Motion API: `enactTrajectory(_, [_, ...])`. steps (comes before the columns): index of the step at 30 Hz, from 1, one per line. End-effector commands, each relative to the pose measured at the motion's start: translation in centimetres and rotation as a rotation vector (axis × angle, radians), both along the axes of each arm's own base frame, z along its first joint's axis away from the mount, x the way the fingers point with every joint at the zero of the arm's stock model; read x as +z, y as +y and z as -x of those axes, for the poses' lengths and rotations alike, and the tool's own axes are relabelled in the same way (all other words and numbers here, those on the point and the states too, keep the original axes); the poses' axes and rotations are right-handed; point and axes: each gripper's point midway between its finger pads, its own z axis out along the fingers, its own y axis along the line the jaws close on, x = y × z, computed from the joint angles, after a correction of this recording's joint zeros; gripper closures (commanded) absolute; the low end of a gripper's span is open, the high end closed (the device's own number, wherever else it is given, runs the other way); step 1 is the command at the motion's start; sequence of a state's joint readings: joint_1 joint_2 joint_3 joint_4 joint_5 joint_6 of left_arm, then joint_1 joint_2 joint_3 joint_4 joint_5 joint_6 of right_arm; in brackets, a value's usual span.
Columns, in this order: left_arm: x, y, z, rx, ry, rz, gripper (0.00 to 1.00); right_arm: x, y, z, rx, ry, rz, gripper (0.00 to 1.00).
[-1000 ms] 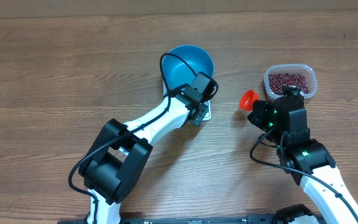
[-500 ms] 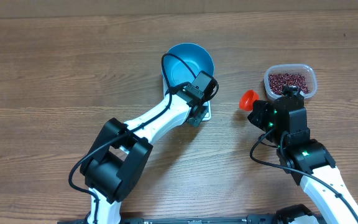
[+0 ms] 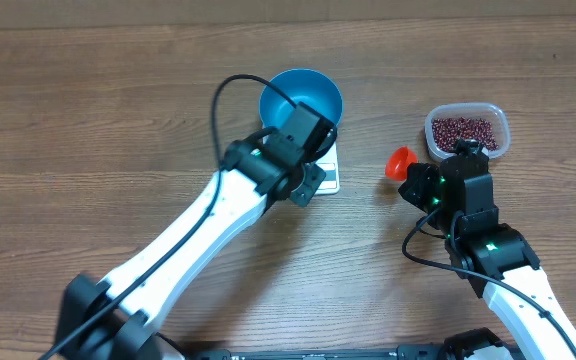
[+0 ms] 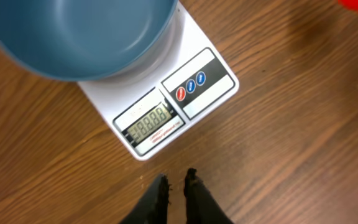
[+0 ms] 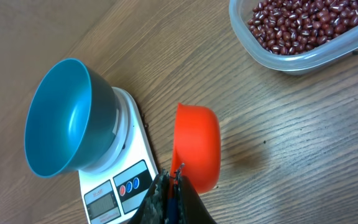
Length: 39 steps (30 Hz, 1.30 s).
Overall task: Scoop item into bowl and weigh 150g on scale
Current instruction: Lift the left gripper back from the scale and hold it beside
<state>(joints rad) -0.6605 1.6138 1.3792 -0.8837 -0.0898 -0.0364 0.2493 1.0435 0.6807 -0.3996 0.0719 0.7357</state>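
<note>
The blue bowl [image 3: 303,100] sits on the white scale [image 4: 166,106], covering its far end. The display and the red and blue buttons are left clear at the near edge. From above, the bowl lies at 12 o'clock of the scale's button panel, and it looks empty inside. The left gripper [image 4: 174,182] hovers just off the display end, at about 6 o'clock of it in the wrist view. Its two dark fingers [image 4: 159,190] stand a narrow slit apart with only bare wood between them, gripping nothing. The right gripper [image 5: 171,177] is pinched tight on the near end of an orange scoop [image 5: 197,146]. The scoop's cup points to 12 o'clock in the wrist view and is held over the table [image 3: 88,120] just beside the scale's right edge, at about 3 o'clock of it. No beans can be seen in the scoop. The dark red beans [image 3: 463,130] lie in a clear plastic tub [image 5: 297,62], at about 1 o'clock of the scoop and well apart from the bowl.
</note>
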Motion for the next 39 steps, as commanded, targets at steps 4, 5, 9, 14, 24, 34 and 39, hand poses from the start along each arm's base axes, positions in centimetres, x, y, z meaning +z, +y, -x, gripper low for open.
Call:
enactTrajectory(4, [3.8,2.2,0.6,0.094,-0.07,0.036,0.01,0.9,-0.3,-0.5,-0.013,-0.023,0.009,0.96])
enactTrajectory(5, [4.1,2.7,0.5,0.115,-0.073,0.043,0.0,0.9,-0.3,-0.4,-0.013,-0.022,0.01,0.96])
enactTrajectory(9, [5.0,4.8,0.2,0.211,-0.07,0.08,0.01,0.8,-0.3,-0.4,-0.013,-0.02,0.01,0.96])
enactTrajectory(14, [5.7,6.2,0.2,0.236,-0.04,0.139,0.01,0.9,-0.6,-0.5,-0.025,-0.026,0.019,0.96])
enactTrajectory(24, [5.9,8.7,-0.8,0.126,-0.057,0.099,0.0,0.9,-0.6,-0.5,-0.025,-0.026,0.02,0.96])
enactTrajectory(34, [7.4,8.9,1.1,0.001,-0.093,0.22,0.0,1.0,-0.7,-0.6,-0.031,-0.03,0.022,0.96])
enactTrajectory(39, [6.6,10.5,2.4,0.095,-0.162,0.224,0.01,1.0,-0.6,-0.6,-0.03,-0.03,0.022,0.96])
